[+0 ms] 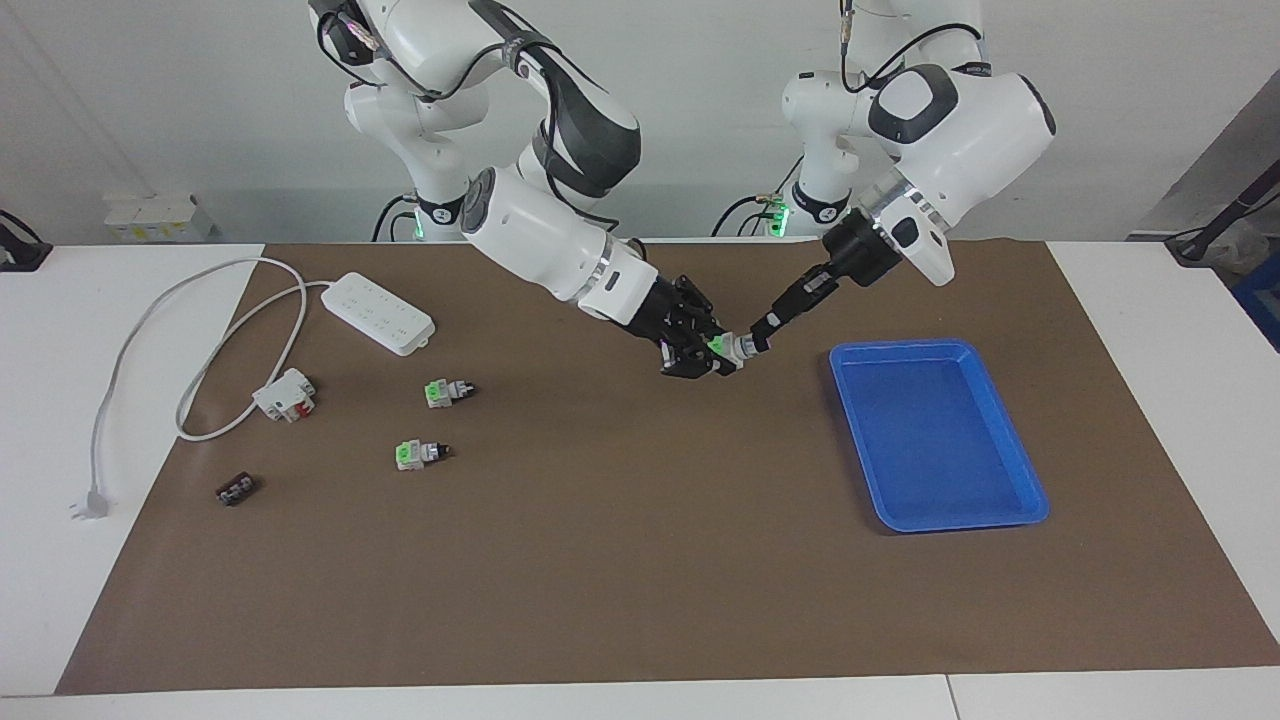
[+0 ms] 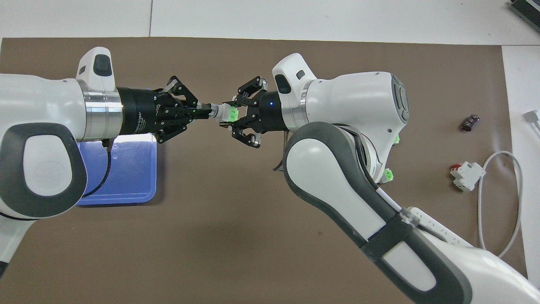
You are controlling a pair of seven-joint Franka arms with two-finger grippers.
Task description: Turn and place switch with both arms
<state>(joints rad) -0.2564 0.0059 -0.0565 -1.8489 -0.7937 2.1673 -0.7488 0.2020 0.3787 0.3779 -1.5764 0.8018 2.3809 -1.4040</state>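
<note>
Between the two tools, up in the air over the middle of the table (image 1: 620, 600), sits the switch (image 1: 729, 347). The right tool (image 1: 706, 352) grips it by the bright green block end, its fingers closed on that end, while the left tool (image 1: 757, 336) comes in from the blue tray's direction and pinches the black knob tip between narrowed fingers. From overhead the two tools meet nose to nose, with the switch lying level between them, green end toward the right tool and knob toward the left one. This looks like a handover: the left tool has taken the knob end, the right is about to let go. The next move probably calls for a clean release by the right tool with the left holding firm, so the left can carry the switch to the blue tray (image 1: 1020, 500), which lies on the table just below and beside the left tool. Two more switches (image 1: 447, 392) lie well apart from both tools, toward the right arm's end, near a white-and-red block (image 1: 284, 395) and a power strip (image 1: 378, 313).
</note>
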